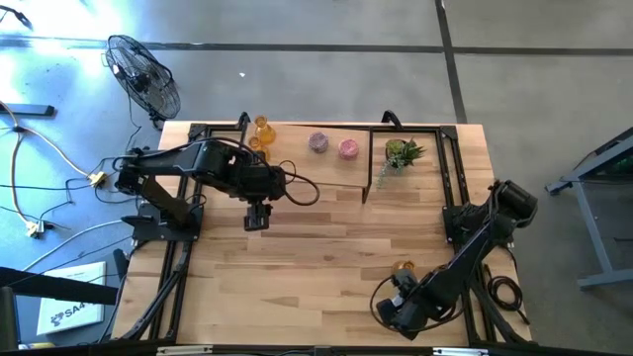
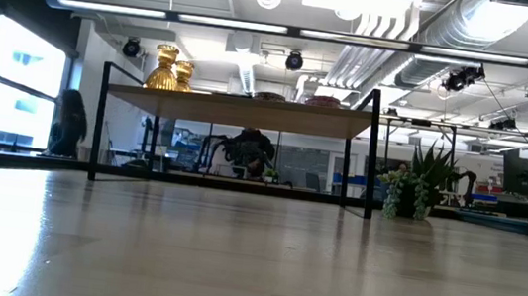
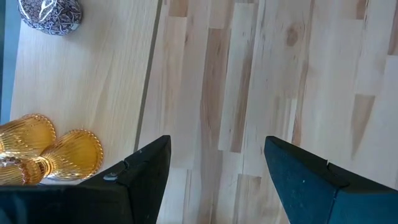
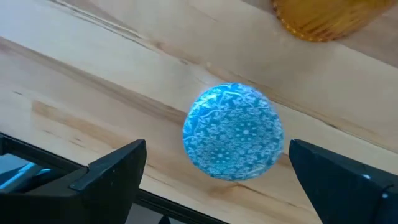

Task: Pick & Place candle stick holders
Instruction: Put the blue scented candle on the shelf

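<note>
Wooden worktop (image 1: 326, 247), plank-jointed, with a raised shelf (image 1: 326, 166) on a black frame along its 12 o'clock edge, as recorded in the high view.

On the shelf: 2 amber holders (image 1: 261, 133) at the 11 o'clock end, a purple and a pink holder (image 1: 333, 146) toward the middle, and a potted plant (image 1: 401, 154) just off its 1 o'clock end.

Step in hand, judged: pick-up of the blue holder (image 4: 232, 132). The right gripper (image 4: 214, 180) is held over it near the 5 o'clock corner, jaws wide open with nothing between them; a third amber holder (image 1: 404, 267) stands just beside.

Next move, judged: the right gripper is to be lowered so the blue holder sits between the jaws, then closed without the neighbouring amber piece being knocked.

The left gripper (image 1: 257, 218) hangs in front of the shelf, jaws parted and empty.

View differences: the blue holder is shown only by the right wrist view; in the high view it is hidden under the arm. The low view shows the shelf's height and the amber pair on top, but no gripper.
</note>
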### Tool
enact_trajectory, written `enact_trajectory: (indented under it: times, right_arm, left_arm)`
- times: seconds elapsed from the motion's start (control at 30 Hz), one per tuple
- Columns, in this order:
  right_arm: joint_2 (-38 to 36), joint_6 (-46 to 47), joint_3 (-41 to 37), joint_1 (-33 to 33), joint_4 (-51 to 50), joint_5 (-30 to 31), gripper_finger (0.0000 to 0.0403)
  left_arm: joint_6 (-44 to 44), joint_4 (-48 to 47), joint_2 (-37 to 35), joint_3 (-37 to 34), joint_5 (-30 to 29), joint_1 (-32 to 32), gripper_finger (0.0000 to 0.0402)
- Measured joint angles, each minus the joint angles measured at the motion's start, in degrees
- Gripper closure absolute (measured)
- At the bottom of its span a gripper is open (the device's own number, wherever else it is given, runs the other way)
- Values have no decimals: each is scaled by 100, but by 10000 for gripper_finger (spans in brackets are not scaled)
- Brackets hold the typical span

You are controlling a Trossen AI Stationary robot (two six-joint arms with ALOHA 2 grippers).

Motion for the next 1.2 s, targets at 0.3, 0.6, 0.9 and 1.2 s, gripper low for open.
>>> enact_trajectory:
  times: [0.3,0.6,0.9,1.2]
  right_arm:
    - [255,19,1,0,-38,-303,15]
    - [271,-15,-84,-2,219,-251,15]
    - [226,69,-1250,0,2097,-376,15]
    - [262,211,-1094,-2,1892,-344,15]
  left_arm:
    - [-40,2,2,0,1,0,149]
    - [-41,39,2,0,2,0,149]
    - [-41,74,2,-56,2,0,149]
    - [310,271,4,-696,-7,0,149]
